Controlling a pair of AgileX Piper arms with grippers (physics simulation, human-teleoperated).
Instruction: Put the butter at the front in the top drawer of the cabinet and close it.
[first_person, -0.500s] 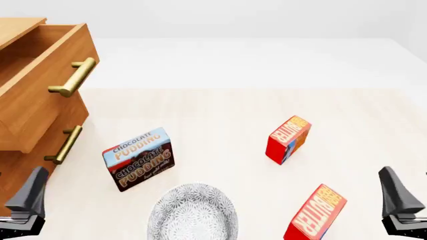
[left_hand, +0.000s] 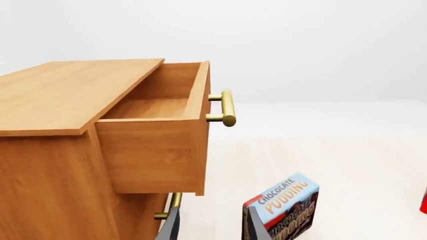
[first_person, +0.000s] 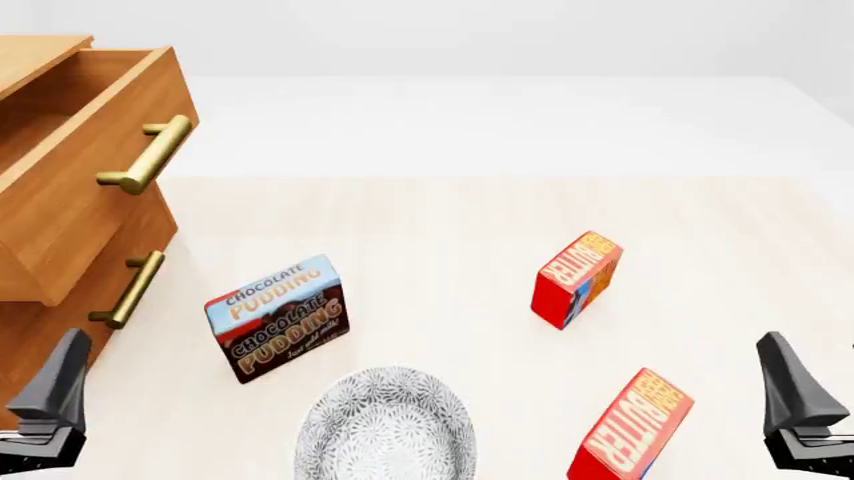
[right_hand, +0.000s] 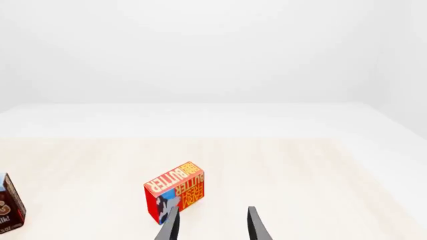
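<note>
The butter (first_person: 630, 427) at the front stands tilted near the table's near edge, just left of my right gripper (first_person: 795, 398), which is open and empty. Neither wrist view shows this carton. The cabinet (first_person: 40, 330) stands at the far left, and its top drawer (first_person: 74, 180) is pulled out, showing a bare wood interior (left_hand: 150, 107). My left gripper (first_person: 51, 395) hovers open and empty in front of the cabinet's lower drawers. The left wrist view shows its fingers (left_hand: 171, 226) apart below the open drawer.
A second butter carton (first_person: 577, 278) stands farther back, ahead of my right gripper (right_hand: 212, 220) in its wrist view (right_hand: 175, 192). A chocolate pudding box (first_person: 278, 318) stands left of centre. A patterned grey plate (first_person: 384, 425) lies at the near edge.
My left gripper has shifted very slightly to the left. Nothing else has moved.
</note>
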